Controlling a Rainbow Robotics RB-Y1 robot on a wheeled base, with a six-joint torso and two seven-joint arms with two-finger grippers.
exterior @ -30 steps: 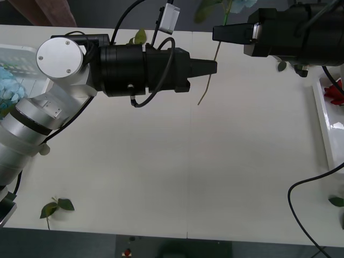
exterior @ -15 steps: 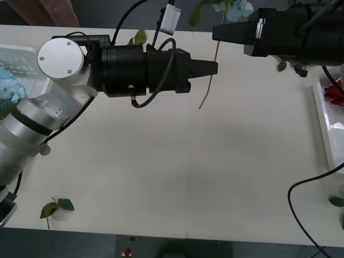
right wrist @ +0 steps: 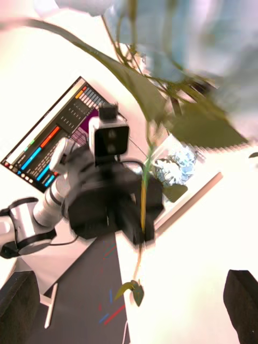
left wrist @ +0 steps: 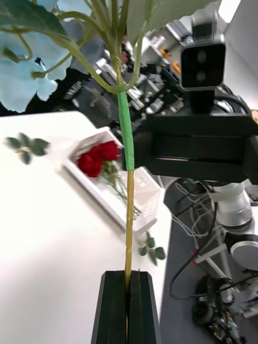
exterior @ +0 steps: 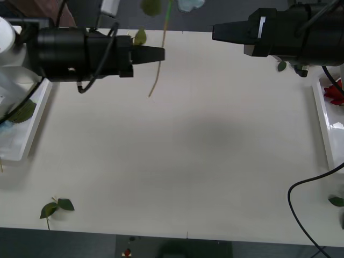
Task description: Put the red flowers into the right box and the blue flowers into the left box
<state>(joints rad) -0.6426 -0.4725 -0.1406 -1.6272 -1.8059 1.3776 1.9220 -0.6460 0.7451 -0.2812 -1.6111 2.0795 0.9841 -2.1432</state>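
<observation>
The left gripper (exterior: 161, 53), jaws clamped on a pale-blue artificial hydrangea's thin stem (left wrist: 128, 215), holds it above the bench near the slotted white basket tray (exterior: 27, 134). It should lower the stem flat inside the rim before releasing. The right gripper (exterior: 215, 32) hovers open-jawed, empty.

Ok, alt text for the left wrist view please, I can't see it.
The left end effector, shut, grips a blue flower by its stem, bloom overhead. Beyond it, red flowers lie in the right box, with the right arm behind.
</observation>
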